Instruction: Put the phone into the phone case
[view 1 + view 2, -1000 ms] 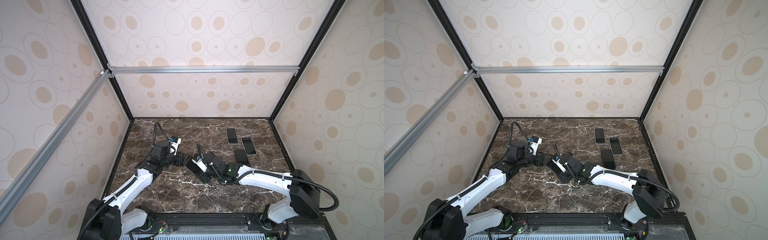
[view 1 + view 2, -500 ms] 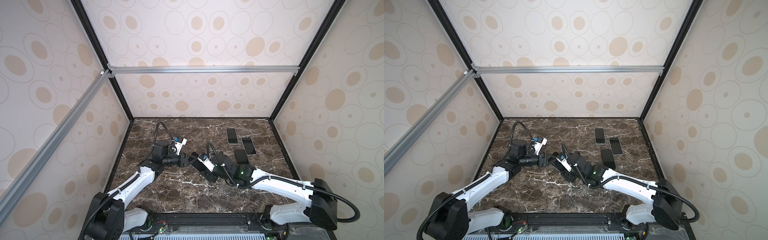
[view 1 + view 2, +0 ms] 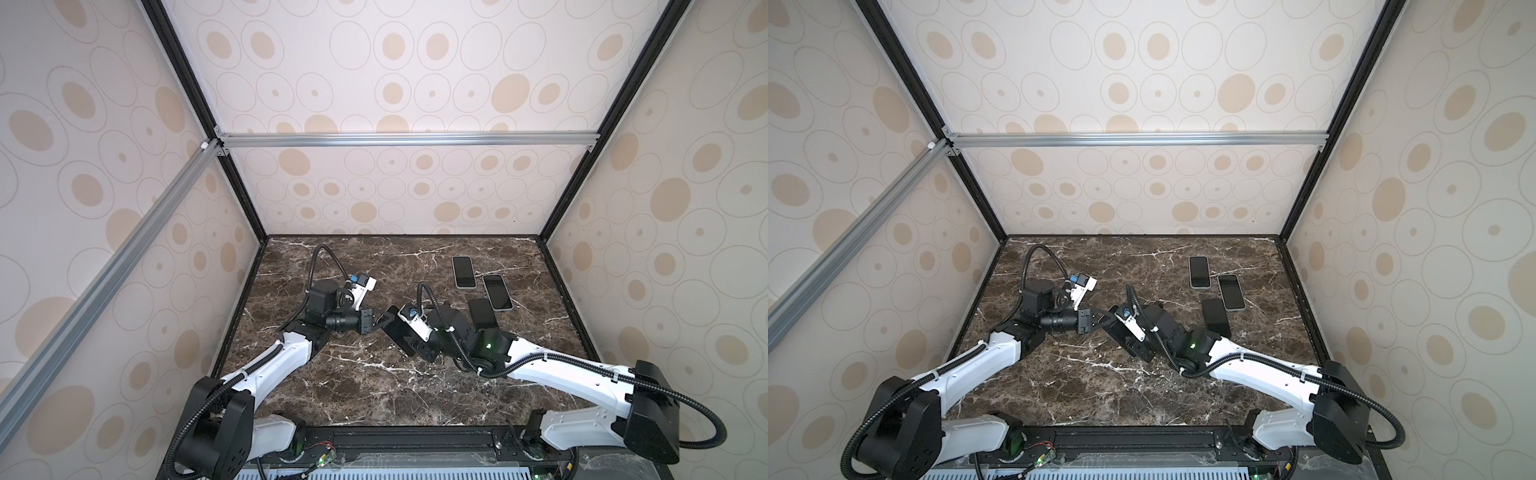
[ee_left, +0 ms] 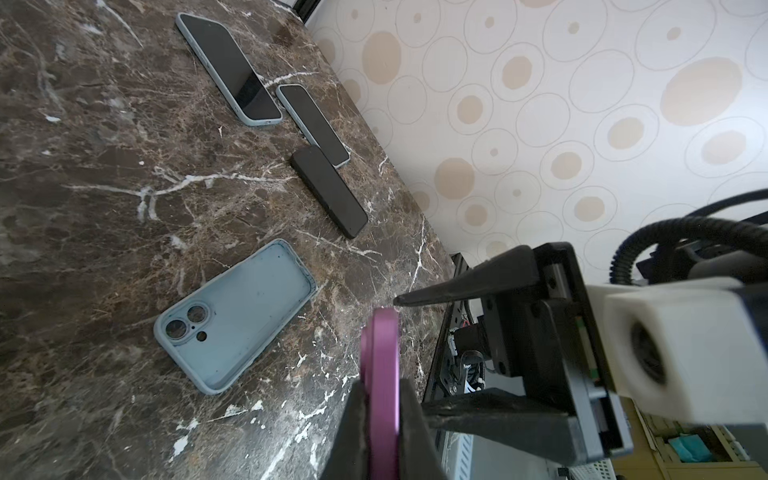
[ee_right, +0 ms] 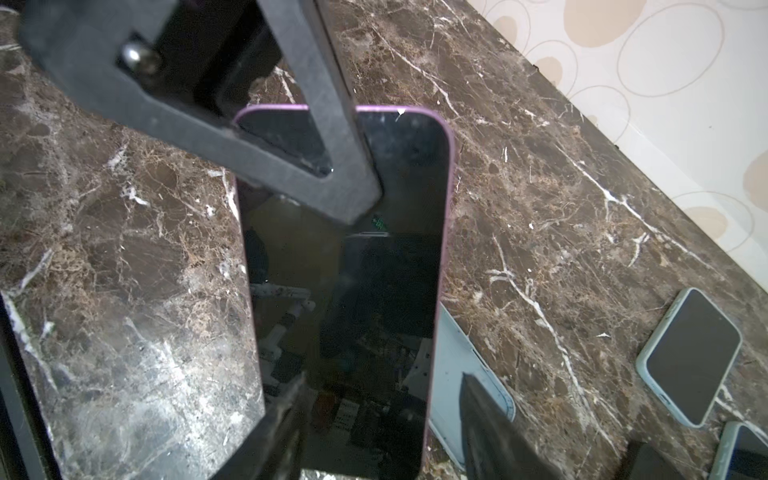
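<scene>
The phone (image 5: 345, 270), purple-edged with a dark screen, hangs above the marble table between both arms, shown in both top views as a dark slab (image 3: 398, 337) (image 3: 1121, 334). My left gripper (image 4: 380, 388) is shut on one end of it, its fingers (image 5: 332, 166) flat on both faces. My right gripper (image 5: 382, 378) is open in front of the screen near the other end; one finger stands clear of the phone's edge. The phone case (image 4: 237, 316), light blue and hollow side up, lies on the table under the phone (image 5: 469, 374). The right arm hides it in both top views.
Two phones in pale cases (image 3: 463, 272) (image 3: 497, 292) and a black phone (image 3: 483, 313) lie screen-up at the back right of the table (image 3: 374, 395). Patterned walls close in three sides.
My left gripper was open a second ago and has shut on the phone's end. Both grippers and the phone have shifted a little to the right. The right jaws have narrowed slightly.
</scene>
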`<state>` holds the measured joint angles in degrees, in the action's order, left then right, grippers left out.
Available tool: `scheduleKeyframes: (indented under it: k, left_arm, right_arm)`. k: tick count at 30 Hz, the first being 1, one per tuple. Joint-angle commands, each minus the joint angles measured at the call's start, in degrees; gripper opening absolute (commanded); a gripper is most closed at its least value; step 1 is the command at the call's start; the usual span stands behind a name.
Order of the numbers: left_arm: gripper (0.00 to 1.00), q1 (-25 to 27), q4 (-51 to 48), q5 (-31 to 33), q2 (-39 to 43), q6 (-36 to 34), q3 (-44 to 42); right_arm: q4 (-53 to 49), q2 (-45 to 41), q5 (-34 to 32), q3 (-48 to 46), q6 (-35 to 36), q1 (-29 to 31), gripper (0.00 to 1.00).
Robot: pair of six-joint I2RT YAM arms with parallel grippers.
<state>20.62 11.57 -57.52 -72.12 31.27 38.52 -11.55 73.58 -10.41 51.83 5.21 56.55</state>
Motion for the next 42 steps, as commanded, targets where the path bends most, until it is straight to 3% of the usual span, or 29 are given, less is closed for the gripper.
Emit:
scheduleKeyframes:
  k: [1, 7, 14, 19, 24, 33, 37, 40, 42]
  left_arm:
    - [0.00, -0.17, 4.19, -1.02, 0.49, 2.59, 0.26]
    - [0.00, -0.14, 17.94, 3.37, 2.24, 12.65, -2.87]
    - [0.00, -0.23, 27.12, 12.31, 7.71, 20.27, -0.84]
    - [0.00, -0.16, 42.87, 16.89, 11.79, 28.13, -0.77]
    - [0.00, -0.21, 58.16, 17.17, 10.94, 35.36, 0.55]
    - [0.00, 0.85, 77.77, 15.18, 6.43, 46.50, 4.19]
    - [0.00, 1.61, 77.87, 13.84, 6.22, 46.54, 4.29]
    - [0.00, 2.10, 76.02, 13.81, 6.96, 45.26, 3.51]
    - [0.00, 2.44, 75.42, 13.57, 7.40, 44.77, 3.15]
  right_arm:
    - [0.55, -1.53, -1.04, 1.24, 0.45, -0.20, 0.70]
    - [0.74, -5.55, -1.34, 2.57, -4.53, -1.24, 0.99]
    - [2.81, -17.06, 6.46, 2.33, -14.62, -9.19, 0.99]
    - [8.05, -24.66, 17.49, 0.39, -20.74, -16.95, 1.00]
    - [13.01, -25.17, 29.36, 2.84, -24.23, -20.71, 0.84]
    - [24.96, -17.32, 41.78, 6.96, -30.06, -20.94, 0.66]
    - [32.63, -13.90, 48.49, 7.57, -33.19, -20.88, 0.59]
    - [35.35, -12.44, 50.95, 7.94, -34.46, -20.85, 0.46]
    - [35.47, -12.27, 51.42, 8.11, -34.78, -20.81, 0.46]
